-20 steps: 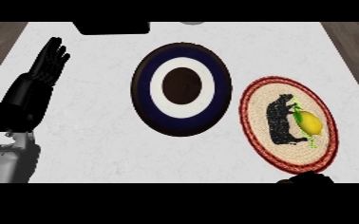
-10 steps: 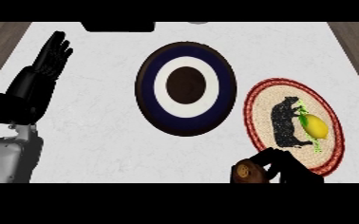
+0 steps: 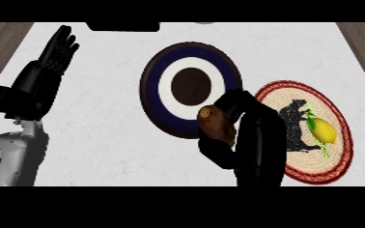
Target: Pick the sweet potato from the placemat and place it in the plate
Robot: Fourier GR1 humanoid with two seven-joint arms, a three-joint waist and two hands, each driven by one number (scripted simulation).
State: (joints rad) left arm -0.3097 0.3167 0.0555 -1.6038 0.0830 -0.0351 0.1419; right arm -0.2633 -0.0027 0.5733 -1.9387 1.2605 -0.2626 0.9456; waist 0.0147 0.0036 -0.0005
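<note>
Head view, my log from the remote station.

Item 1: bench [image 3: 107,140]. I saw a pale, lightly marbled top filling most of the frame, with a dark object cut off at the upper edge, left of centre.

Item 2: plate [image 3: 158,84]. Round, dark blue rim, white ring, dark brown centre. It lay just above the middle of the frame, flat on the bench.

Item 3: placemat [image 3: 335,125]. Round, woven, tan with a red border, at the right of the frame, just beside the plate. It carried a black animal figure and a yellow fruit design with green leaves. Its left part was hidden behind the right arm.

Item 4: sweet potato [image 3: 216,123]. Brown, oblong, its blunt end turned toward the upper left. I noted it at the lower right rim of the plate, overlapping that rim in the picture, off the placemat. I could not tell whether it touched the plate.

Item 5: right robot hand [image 3: 239,111]. Black, rising from the lower edge, centre-right. Its fingers were curled round the sweet potato, gripping it from the right side and below.

Item 6: left robot hand [image 3: 53,60]. Black, at the upper left of the frame, fingers straight and pointing up, holding nothing, resting over the bench. Its grey forearm showed at the lower left.
</note>
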